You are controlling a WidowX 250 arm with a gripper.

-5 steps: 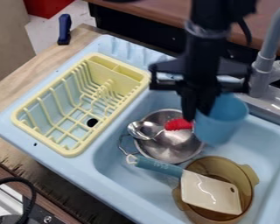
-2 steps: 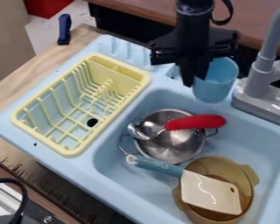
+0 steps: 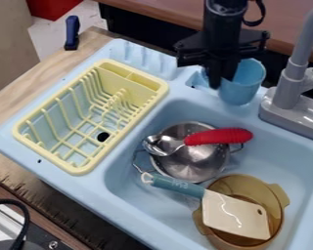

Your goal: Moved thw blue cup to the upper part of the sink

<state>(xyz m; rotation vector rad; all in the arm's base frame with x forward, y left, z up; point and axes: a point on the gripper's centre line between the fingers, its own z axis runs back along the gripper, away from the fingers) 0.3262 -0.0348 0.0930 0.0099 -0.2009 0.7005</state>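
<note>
At the upper right, my gripper (image 3: 219, 84) hangs over the back ledge of the light blue sink (image 3: 166, 108). It is shut on the left side wall of the blue cup (image 3: 243, 89). The cup stands roughly upright with its opening up, just left of the grey faucet. Part of its left side is hidden by the gripper. Whether the cup's base touches the ledge, I cannot tell.
The faucet (image 3: 291, 80) rises close to the cup's right. In the basin are a metal pot (image 3: 198, 163), a red-handled spoon (image 3: 218, 136), an amber pot (image 3: 234, 183) and a white spatula (image 3: 234, 215). A yellow dish rack (image 3: 82, 168) sits left.
The gripper and the blue cup have moved together up the view, from over the basin to the back ledge. The spoon's red handle, partly covered before, is now uncovered.
</note>
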